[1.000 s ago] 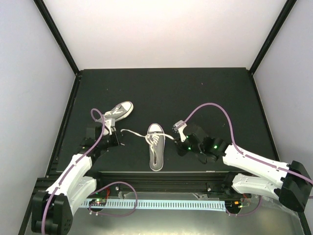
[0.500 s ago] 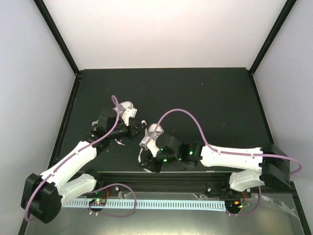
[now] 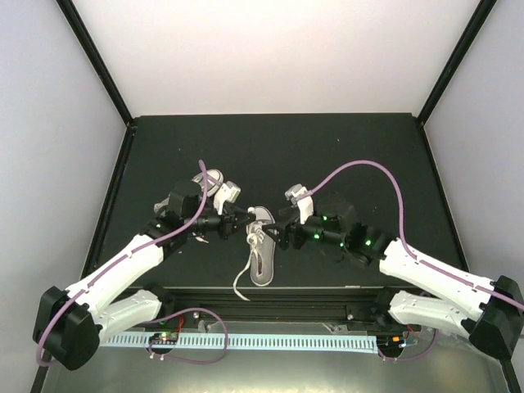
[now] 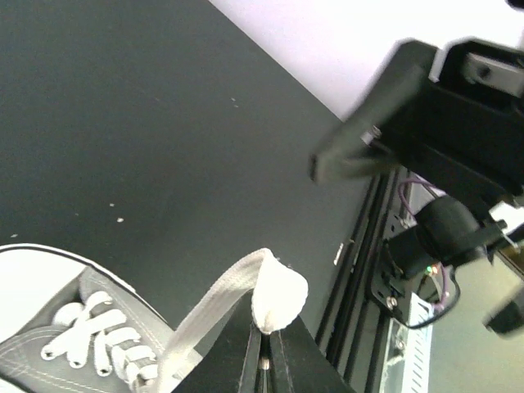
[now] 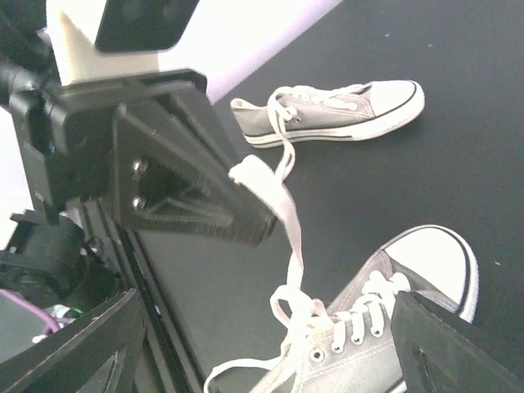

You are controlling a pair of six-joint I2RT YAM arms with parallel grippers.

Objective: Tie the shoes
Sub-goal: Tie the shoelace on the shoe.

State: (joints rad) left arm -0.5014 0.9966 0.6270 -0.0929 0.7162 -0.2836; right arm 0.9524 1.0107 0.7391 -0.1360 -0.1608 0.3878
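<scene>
One grey shoe (image 3: 262, 260) lies mid-table, toe pointing away; it also shows in the left wrist view (image 4: 74, 348) and the right wrist view (image 5: 401, 327). My left gripper (image 3: 241, 222) hangs just left of its toe, shut on a folded bight of its white lace (image 4: 277, 296), which rises taut from the eyelets (image 5: 288, 221). My right gripper (image 3: 275, 234) faces it from the right, over the shoe's laces, jaws open with nothing between them (image 5: 262, 309). The second shoe (image 5: 327, 110) lies on its side behind the left arm (image 3: 214, 178).
A loose white lace end (image 3: 239, 282) trails from the near shoe toward the table's front rail (image 3: 262, 293). The two grippers are tip to tip, a few centimetres apart. Black frame posts and white walls enclose the dark table (image 3: 352, 164).
My right gripper has opened, let go of the lace and swung back to the right of the shoe. My left gripper stays shut and has carried its lace slightly rightward.
</scene>
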